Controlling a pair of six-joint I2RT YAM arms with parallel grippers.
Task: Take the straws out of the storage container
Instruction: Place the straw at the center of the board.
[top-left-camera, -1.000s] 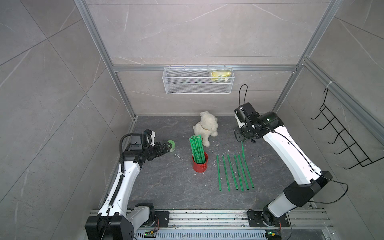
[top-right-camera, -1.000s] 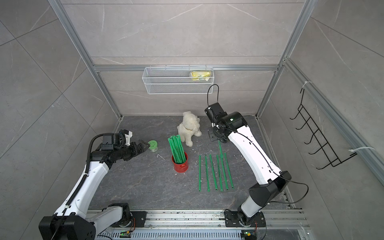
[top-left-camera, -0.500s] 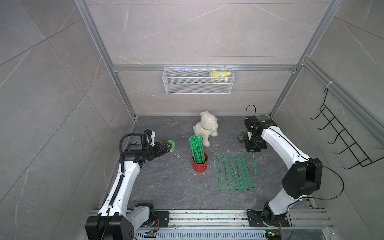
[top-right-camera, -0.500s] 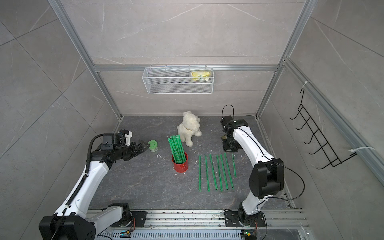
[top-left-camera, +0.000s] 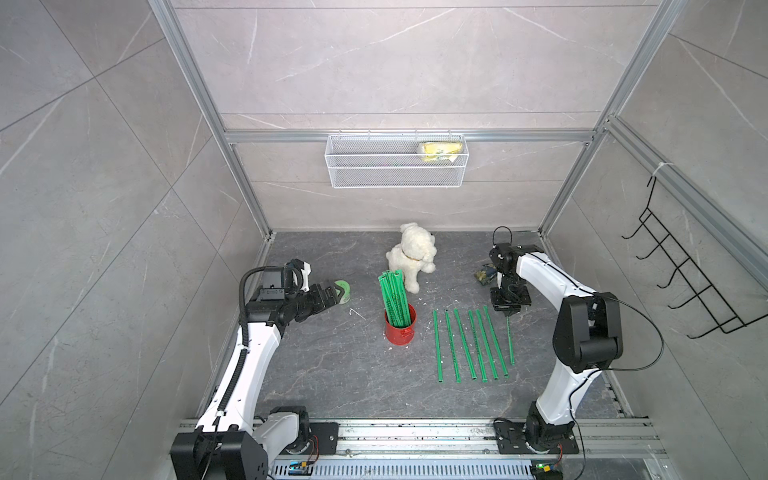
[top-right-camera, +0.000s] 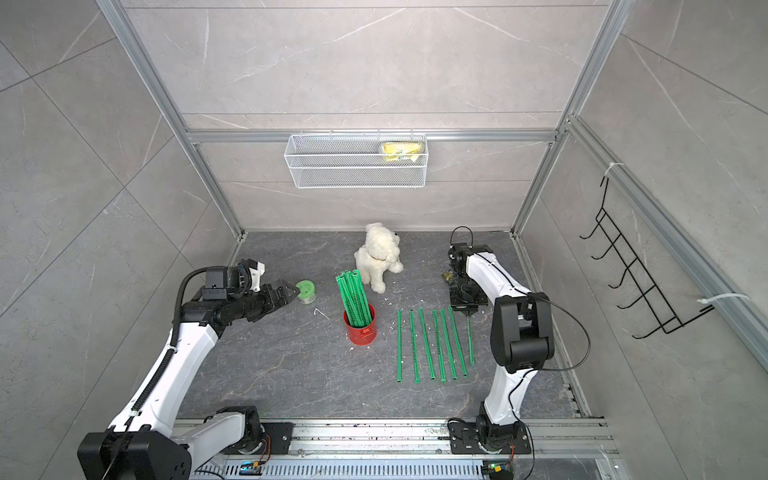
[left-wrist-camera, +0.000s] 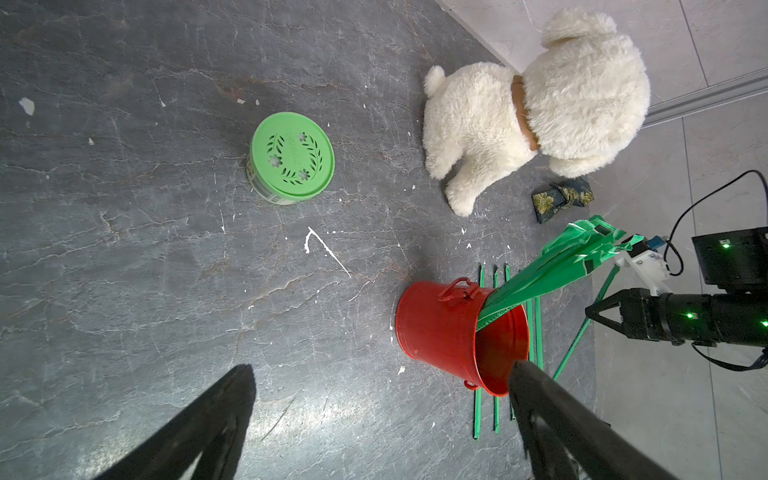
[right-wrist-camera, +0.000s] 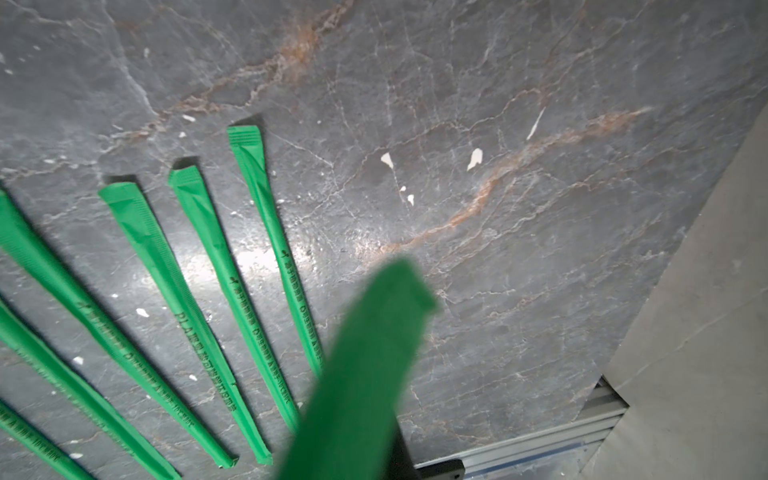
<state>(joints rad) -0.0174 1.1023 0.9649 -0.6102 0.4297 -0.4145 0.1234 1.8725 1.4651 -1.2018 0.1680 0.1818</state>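
Six straws (top-left-camera: 465, 344) lie right of the storage container (top-left-camera: 400, 334); closed right gripper (top-left-camera: 508, 311) pinches a seventh; many remain inside; left gripper (top-left-camera: 332, 296) wide open, empty.

TEXT | straws (right-wrist-camera: 183, 320): you can read "PLA" on one, remaining dark print blurred | green lid (left-wrist-camera: 292, 157): embossed lettering unreadable | storage container (top-right-camera: 360, 332) label: too small for you

in my right wrist view the nearest straw (right-wrist-camera: 365, 365) is only a green blur, and the laid straws (right-wrist-camera: 185, 320) run off the edge. the bundle (left-wrist-camera: 561, 266) hides its lower ends inside the red can (left-wrist-camera: 440, 324).
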